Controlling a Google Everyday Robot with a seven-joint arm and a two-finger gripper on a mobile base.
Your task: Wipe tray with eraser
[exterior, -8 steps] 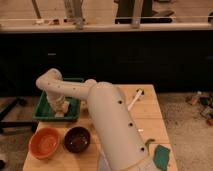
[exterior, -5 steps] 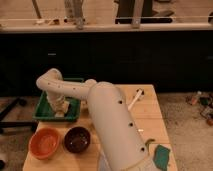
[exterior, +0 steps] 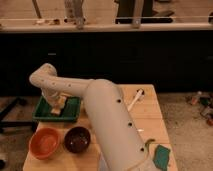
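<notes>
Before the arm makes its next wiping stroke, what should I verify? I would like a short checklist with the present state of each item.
1. Gripper is over the tray: ok.
2. Eraser is at the gripper, inside the tray: ok.
3. Eraser is pressed flat on the tray floor: cannot tell.
4. Orange bowl and dark brown bowl stand outside the tray, apart from it: ok.
5. Teal pad is far from the wiping area: ok.
</notes>
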